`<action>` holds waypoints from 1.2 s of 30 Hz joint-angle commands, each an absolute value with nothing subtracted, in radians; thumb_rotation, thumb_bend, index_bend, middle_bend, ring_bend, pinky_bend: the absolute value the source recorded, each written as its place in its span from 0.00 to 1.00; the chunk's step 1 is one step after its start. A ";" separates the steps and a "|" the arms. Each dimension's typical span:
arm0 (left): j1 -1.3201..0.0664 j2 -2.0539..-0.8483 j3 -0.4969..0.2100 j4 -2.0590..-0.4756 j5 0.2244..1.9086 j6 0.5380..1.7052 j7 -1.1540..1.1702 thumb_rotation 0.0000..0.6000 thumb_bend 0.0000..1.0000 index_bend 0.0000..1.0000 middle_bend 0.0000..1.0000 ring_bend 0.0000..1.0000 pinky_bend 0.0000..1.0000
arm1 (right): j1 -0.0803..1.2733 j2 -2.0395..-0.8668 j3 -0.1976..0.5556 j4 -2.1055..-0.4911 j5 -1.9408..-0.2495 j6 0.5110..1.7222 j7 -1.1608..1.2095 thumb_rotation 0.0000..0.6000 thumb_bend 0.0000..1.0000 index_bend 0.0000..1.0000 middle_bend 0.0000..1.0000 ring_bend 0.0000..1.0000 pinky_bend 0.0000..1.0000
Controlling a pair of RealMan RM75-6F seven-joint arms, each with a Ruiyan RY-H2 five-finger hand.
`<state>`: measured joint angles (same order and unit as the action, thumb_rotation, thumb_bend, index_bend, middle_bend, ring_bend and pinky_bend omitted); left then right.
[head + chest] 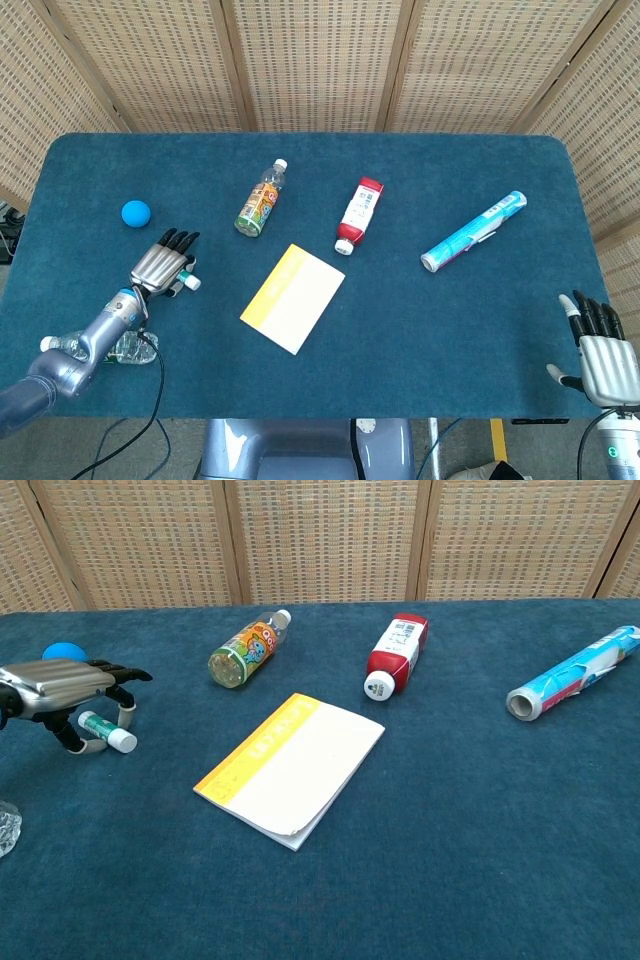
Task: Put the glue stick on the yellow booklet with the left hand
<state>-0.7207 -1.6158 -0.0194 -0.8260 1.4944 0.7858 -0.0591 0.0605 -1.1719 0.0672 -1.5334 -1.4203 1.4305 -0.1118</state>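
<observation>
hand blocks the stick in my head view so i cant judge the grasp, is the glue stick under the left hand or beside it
Observer: Under it. From the chest view the glue stick lies below the palm of the left hand, with its white cap poking out toward the yellow booklet.
Operator: fingers wrapped round it
Observer: No. The other fingers stretch out flat above it, and the thumb and index finger curl down, one on each side of it.
Operator: is it off the table
Observer: It lies level and low over the table. I cannot tell whether it touches.
</observation>
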 commanded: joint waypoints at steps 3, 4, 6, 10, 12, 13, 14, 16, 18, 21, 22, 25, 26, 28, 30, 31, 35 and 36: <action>-0.720 -1.597 -0.032 -0.857 1.503 0.848 -0.060 1.00 0.40 0.58 0.00 0.00 0.00 | 0.060 -1.173 0.065 -1.534 -1.425 1.433 -0.113 1.00 0.00 0.05 0.00 0.00 0.00; -0.721 -1.589 -0.035 -0.871 1.504 0.856 -0.058 1.00 0.40 0.58 0.00 0.00 0.00 | 0.060 -1.173 0.065 -1.534 -1.425 1.433 -0.112 1.00 0.00 0.05 0.00 0.00 0.00; -0.728 -1.568 -0.045 -0.907 1.505 0.874 -0.048 1.00 0.41 0.58 0.00 0.00 0.00 | 0.060 -1.172 0.065 -1.535 -1.427 1.434 -0.110 1.00 0.00 0.05 0.00 0.00 0.00; -0.748 -1.530 -0.066 -0.992 1.506 0.896 0.001 1.00 0.41 0.58 0.00 0.00 0.00 | 0.059 -1.168 0.066 -1.536 -1.426 1.435 -0.102 1.00 0.00 0.05 0.00 0.00 0.00; -0.761 -1.515 -0.078 -1.035 1.506 0.903 0.031 1.00 0.41 0.58 0.00 0.00 0.00 | 0.060 -1.166 0.065 -1.537 -1.426 1.433 -0.098 1.00 0.00 0.05 0.00 0.00 0.00; -0.768 -1.509 -0.083 -1.056 1.506 0.904 0.048 1.00 0.41 0.58 0.00 0.00 0.00 | 0.060 -1.165 0.065 -1.537 -1.425 1.432 -0.096 1.00 0.00 0.05 0.00 0.00 0.00; -0.779 -1.501 -0.090 -1.086 1.507 0.904 0.071 1.00 0.41 0.58 0.00 0.00 0.00 | 0.060 -1.164 0.066 -1.537 -1.425 1.432 -0.092 1.00 0.00 0.05 0.00 0.00 0.00; -0.795 -1.494 -0.101 -1.130 1.510 0.905 0.100 1.00 0.41 0.58 0.00 0.00 0.00 | 0.060 -1.161 0.068 -1.538 -1.424 1.432 -0.086 1.00 0.00 0.05 0.00 0.00 0.00; -0.814 -1.492 -0.114 -1.184 1.507 0.901 0.145 1.00 0.41 0.57 0.00 0.00 0.00 | 0.059 -1.157 0.070 -1.539 -1.422 1.433 -0.075 1.00 0.00 0.05 0.00 0.00 0.00; -0.837 -1.503 -0.128 -1.243 1.493 0.886 0.206 1.00 0.41 0.57 0.00 0.00 0.00 | 0.059 -1.151 0.072 -1.540 -1.420 1.433 -0.064 1.00 0.00 0.05 0.00 0.00 0.00; -0.848 -1.512 -0.134 -1.264 1.484 0.876 0.232 1.00 0.41 0.57 0.00 0.00 0.00 | 0.059 -1.149 0.072 -1.540 -1.419 1.432 -0.058 1.00 0.00 0.05 0.00 0.00 0.00; -0.873 -1.548 -0.145 -1.298 1.461 0.853 0.296 1.00 0.41 0.57 0.00 0.00 0.00 | 0.058 -1.142 0.074 -1.543 -1.417 1.432 -0.042 1.00 0.00 0.05 0.00 0.00 0.00; -0.881 -1.563 -0.148 -1.302 1.450 0.843 0.315 1.00 0.41 0.56 0.00 0.00 0.00 | 0.057 -1.139 0.075 -1.544 -1.416 1.432 -0.036 1.00 0.00 0.05 0.00 0.00 0.00; -0.891 -1.584 -0.152 -1.304 1.425 0.830 0.347 1.00 0.41 0.56 0.00 0.00 0.00 | 0.057 -1.134 0.076 -1.544 -1.415 1.431 -0.025 1.00 0.00 0.05 0.00 0.00 0.00; -0.897 -1.599 -0.154 -1.303 1.410 0.820 0.364 1.00 0.41 0.56 0.00 0.00 0.00 | 0.056 -1.131 0.077 -1.546 -1.414 1.431 -0.018 1.00 0.00 0.05 0.00 0.00 0.00; -0.901 -1.610 -0.155 -1.301 1.398 0.812 0.378 1.00 0.41 0.56 0.00 0.00 0.00 | 0.056 -1.129 0.078 -1.546 -1.414 1.431 -0.013 1.00 0.00 0.05 0.00 0.00 0.00; -0.917 -1.647 -0.156 -1.287 1.356 0.788 0.425 1.00 0.41 0.55 0.00 0.00 0.00 | 0.057 -1.121 0.080 -1.547 -1.411 1.428 0.006 1.00 0.00 0.05 0.00 0.00 0.00; -0.919 -1.652 -0.156 -1.286 1.347 0.784 0.432 1.00 0.40 0.55 0.00 0.00 0.00 | 0.057 -1.120 0.081 -1.548 -1.411 1.427 0.009 1.00 0.00 0.05 0.00 0.00 0.00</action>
